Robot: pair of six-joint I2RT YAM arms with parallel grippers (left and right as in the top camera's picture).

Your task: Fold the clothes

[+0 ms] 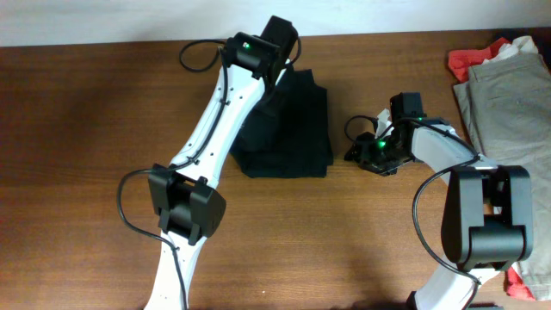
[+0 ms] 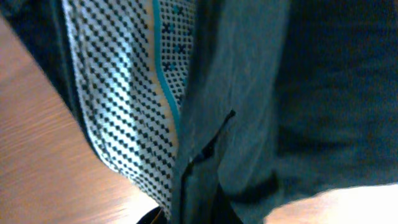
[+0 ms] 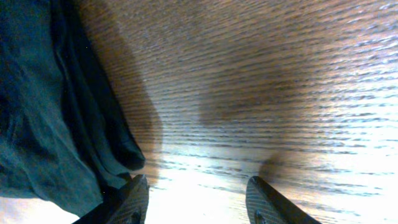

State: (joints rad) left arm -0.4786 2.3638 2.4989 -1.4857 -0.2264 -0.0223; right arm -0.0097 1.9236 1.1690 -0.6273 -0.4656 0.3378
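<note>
The black garment (image 1: 288,129) lies in a folded heap at the table's middle back. In the left wrist view its dark cloth (image 2: 311,93) and pale dotted lining with a teal stripe (image 2: 124,93) fill the frame. My left gripper (image 1: 282,53) is at the garment's far edge; the cloth runs down into its jaws (image 2: 193,218), which are mostly hidden, and it looks shut on the cloth. My right gripper (image 1: 355,151) is low over the table just right of the garment. It is open and empty (image 3: 199,202), with its left finger beside the garment's edge (image 3: 50,124).
Beige-khaki trousers (image 1: 508,103) lie at the right edge, with a red cloth (image 1: 478,58) behind them. More red cloth (image 1: 519,286) shows at the bottom right by the right arm's base. Bare wood table (image 1: 86,112) spreads to the left and front.
</note>
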